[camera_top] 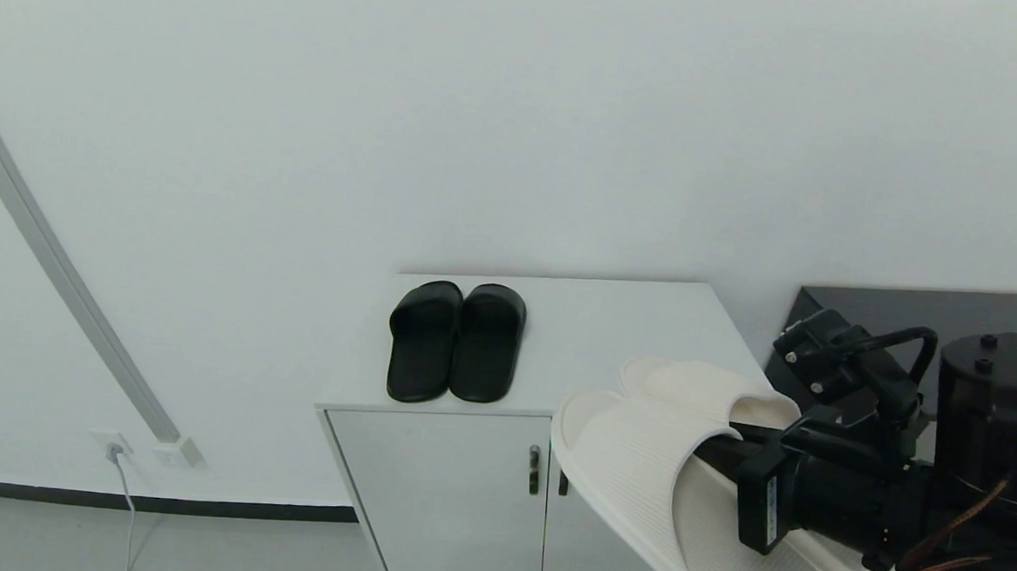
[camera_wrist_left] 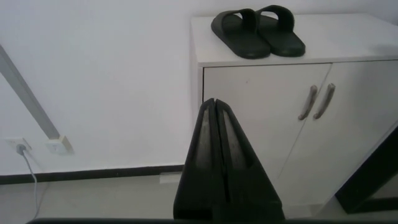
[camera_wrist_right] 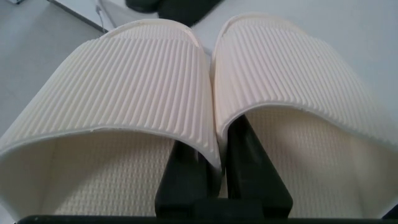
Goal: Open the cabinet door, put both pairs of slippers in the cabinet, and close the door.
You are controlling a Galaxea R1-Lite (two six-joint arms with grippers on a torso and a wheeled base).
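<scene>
Right hand (camera_top: 726, 445) clamped on white slippers (camera_top: 630, 466), toes pointing away from it, above closed cabinet doors (camera_top: 437, 491). Left hand (camera_wrist_left: 215, 109) pressed together, empty; door handles (camera_wrist_left: 308, 102) ahead of it, so it is probably the opener. Black slippers (camera_top: 456, 341) on the cabinet top.

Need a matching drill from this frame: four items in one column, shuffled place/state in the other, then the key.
Items
1. black slippers
2. white slippers
3. cabinet doors
4. left end effector

Place or state
A. fingers together, holding nothing
B. gripped by the right end effector
C. both closed, handles side by side
D. lying as a pair on the cabinet top

Pairs: 1-D, 2-B, 3-C, 4-A
</scene>
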